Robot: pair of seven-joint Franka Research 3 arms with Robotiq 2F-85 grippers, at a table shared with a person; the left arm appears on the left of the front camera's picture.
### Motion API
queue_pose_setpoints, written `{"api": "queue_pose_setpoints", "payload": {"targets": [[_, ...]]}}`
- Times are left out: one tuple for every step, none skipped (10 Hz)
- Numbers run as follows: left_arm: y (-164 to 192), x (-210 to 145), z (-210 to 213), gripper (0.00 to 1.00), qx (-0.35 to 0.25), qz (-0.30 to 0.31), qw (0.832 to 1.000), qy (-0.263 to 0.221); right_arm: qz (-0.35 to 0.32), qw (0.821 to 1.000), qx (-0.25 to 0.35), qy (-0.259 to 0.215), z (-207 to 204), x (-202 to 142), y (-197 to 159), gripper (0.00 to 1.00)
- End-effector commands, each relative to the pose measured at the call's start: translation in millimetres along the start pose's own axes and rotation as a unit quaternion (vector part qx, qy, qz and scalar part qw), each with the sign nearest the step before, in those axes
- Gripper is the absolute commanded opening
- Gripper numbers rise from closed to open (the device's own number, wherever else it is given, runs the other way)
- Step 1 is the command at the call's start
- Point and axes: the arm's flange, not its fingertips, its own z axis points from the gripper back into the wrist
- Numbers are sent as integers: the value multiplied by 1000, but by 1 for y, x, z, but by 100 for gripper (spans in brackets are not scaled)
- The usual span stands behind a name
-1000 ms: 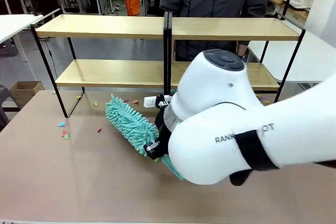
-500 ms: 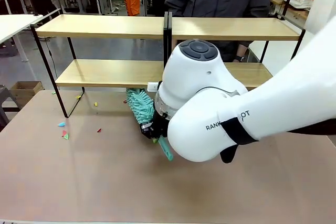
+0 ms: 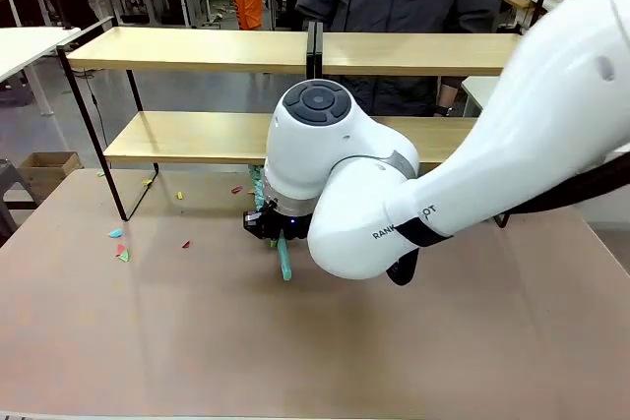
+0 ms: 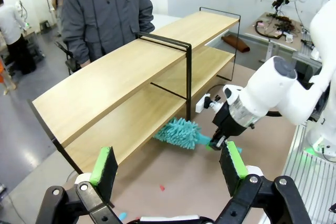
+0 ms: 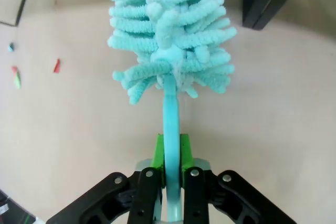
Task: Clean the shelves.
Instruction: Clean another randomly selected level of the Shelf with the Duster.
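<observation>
Right claw (image 5: pixel 170 166) clamped on the duster (image 5: pixel 170 30) handle, head ahead of it under the shelves (image 3: pixel 197 137) lower board. Left claw (image 4: pixel 168 169) wide, idle. Keep handle low, sweep fluff along the table (image 3: pixel 148 341) toward scraps (image 5: pixel 56 65).

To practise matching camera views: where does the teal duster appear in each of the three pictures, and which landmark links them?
Front view: duster left of centre, mostly hidden behind the right arm, handle poking out below.
Left wrist view: duster at centre, head under the lower shelf board.
Right wrist view: duster top centre, handle running down the middle.
Shared landmark: the shelves, black-framed.
</observation>
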Motion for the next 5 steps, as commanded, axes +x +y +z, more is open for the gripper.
{"api": "queue_pose_setpoints", "payload": {"targets": [[0,-1,-1,100,-3,-1,1000,-1,-3,1000,-21,13,-34,3,26,12],[0,-1,-1,100,-3,-1,1000,-1,-6,1000,-21,15,-41,8,26,12],[0,-1,-1,100,-3,-1,1000,-1,-7,1000,-22,18,-47,15,27,12],[0,-1,-1,100,-3,-1,1000,-1,-6,1000,-13,20,-50,19,29,12],[0,-1,-1,100,-3,-1,1000,-1,-3,1000,-6,21,-48,22,29,12]]}}
